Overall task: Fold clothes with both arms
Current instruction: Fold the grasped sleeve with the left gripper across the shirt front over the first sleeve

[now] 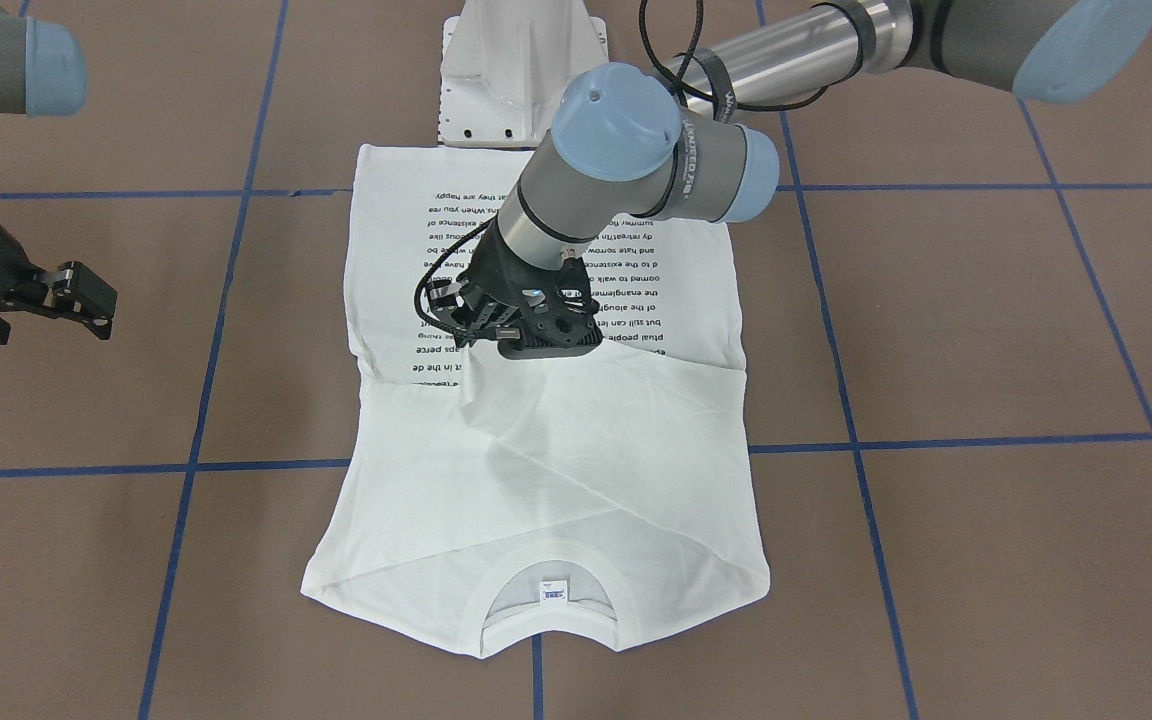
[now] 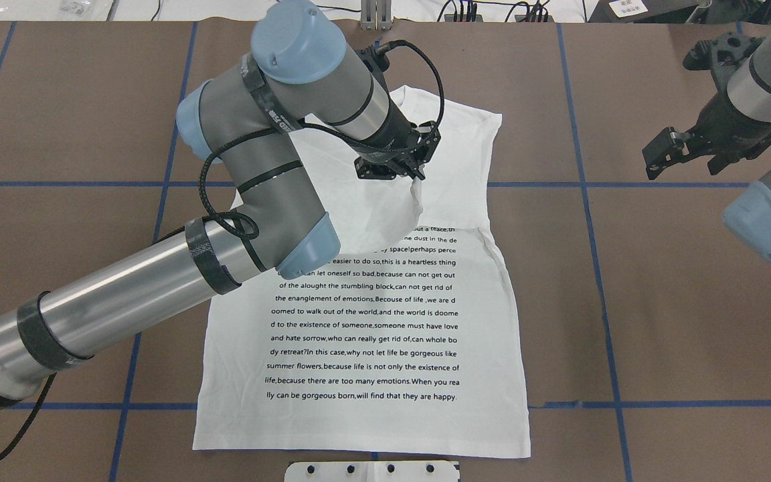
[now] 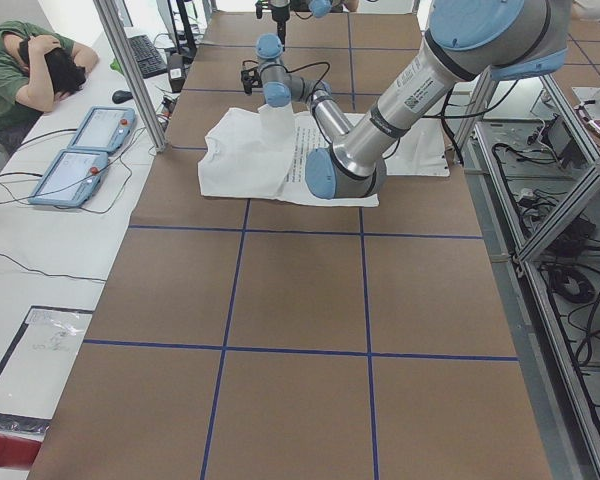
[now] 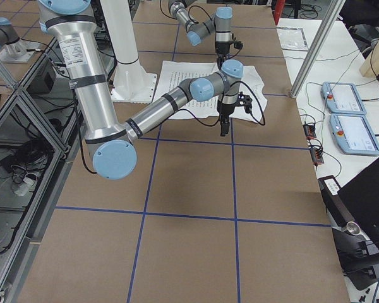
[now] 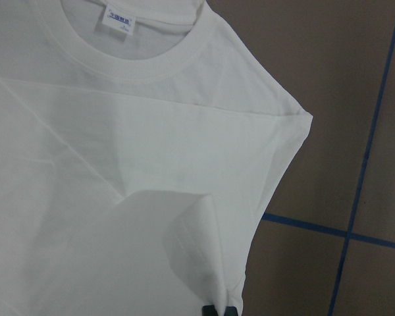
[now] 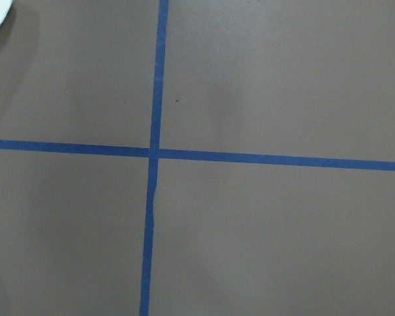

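Your left hand (image 2: 417, 177) pinches a fold of the T-shirt (image 2: 365, 335) on the tabletop (image 2: 660, 301). The collar (image 1: 548, 568), hidden overhead, shows front-on at 6 o'clock. Right hand (image 2: 658, 156), 2 o'clock overhead, gapes empty.

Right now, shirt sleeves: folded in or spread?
Folded in: the shirt shows straight sides, nothing sticking out; left hand pinches a raised flap.
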### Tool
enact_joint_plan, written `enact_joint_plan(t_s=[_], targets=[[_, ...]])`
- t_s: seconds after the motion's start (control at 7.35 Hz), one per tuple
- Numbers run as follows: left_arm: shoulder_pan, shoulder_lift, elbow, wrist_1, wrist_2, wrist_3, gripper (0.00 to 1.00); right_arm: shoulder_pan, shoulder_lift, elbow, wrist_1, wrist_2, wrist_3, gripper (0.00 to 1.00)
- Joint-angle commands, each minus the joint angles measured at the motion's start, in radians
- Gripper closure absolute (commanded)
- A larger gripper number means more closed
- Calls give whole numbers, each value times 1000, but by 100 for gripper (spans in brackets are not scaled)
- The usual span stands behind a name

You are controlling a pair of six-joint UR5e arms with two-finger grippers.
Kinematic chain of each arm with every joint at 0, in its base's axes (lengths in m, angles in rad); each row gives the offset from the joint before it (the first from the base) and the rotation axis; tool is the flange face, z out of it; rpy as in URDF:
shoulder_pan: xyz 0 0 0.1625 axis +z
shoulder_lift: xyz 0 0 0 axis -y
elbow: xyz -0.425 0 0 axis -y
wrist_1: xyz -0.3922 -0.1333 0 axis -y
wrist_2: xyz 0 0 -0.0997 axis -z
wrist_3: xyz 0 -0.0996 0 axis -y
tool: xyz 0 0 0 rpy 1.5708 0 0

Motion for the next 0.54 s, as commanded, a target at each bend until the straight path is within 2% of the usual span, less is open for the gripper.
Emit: enact_joint_plan(t_s=[0.0,0.41], targets=[[63,1,4,-3,50,2,100,0,0,-15,1,1,0,0],[99,3,19,-13,76,2,100,0,2,-16,-1,2,2,0]])
